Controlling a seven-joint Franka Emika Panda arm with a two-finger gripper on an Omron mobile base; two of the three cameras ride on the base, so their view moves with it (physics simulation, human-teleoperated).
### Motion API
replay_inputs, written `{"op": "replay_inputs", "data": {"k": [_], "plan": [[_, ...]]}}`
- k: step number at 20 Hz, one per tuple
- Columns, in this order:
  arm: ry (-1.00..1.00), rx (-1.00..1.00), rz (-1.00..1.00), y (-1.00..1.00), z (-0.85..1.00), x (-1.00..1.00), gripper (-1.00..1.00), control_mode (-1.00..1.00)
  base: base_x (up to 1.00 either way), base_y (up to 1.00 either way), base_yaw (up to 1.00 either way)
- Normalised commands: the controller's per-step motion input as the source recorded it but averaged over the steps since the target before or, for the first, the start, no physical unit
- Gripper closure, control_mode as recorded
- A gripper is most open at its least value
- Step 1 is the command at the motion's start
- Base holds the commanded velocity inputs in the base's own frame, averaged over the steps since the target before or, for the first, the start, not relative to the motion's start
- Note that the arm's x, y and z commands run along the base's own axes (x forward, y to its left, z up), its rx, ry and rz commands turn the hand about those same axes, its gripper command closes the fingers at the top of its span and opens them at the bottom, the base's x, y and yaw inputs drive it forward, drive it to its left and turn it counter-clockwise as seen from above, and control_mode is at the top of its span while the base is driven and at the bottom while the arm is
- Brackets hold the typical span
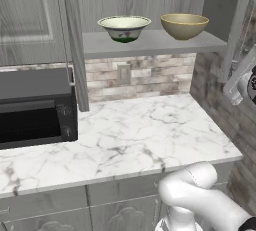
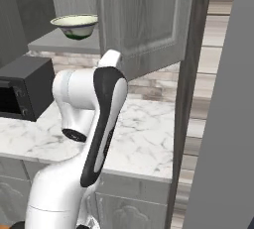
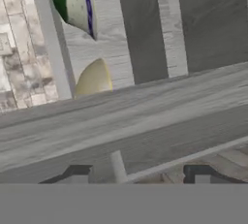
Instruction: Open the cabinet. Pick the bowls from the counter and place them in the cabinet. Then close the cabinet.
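The counter [image 1: 150,135] lies bare; the microwave [image 1: 35,107] blocks its left end.

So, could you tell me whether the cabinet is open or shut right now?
Open: the cabinet has both doors swung out, baring its shelf with the patterned bowl and tan bowl.

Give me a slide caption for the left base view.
Patterned bowl and tan bowl sit side by side on the open cabinet's shelf above the marble counter.
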Motion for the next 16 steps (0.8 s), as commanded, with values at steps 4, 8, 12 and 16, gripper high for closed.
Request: {"op": "replay_inputs", "data": {"k": [4, 8, 12, 16], "plan": [[0.33, 0.16, 0.23, 0.68, 0.37, 0.97, -1.0, -1.0, 0.0, 0.0, 0.0], [0.29, 0.12, 0.23, 0.46, 0.24, 0.96, -1.0, -1.0, 0.0, 0.0, 0.0], [0.21, 0.08, 0.21, 0.31, 0.1, 0.98, -1.0, -1.0, 0.0, 0.0, 0.0], [0.09, 0.08, 0.17, 0.25, 0.0, 1.0, -1.0, -1.0, 0.0, 0.0, 0.0]]}}
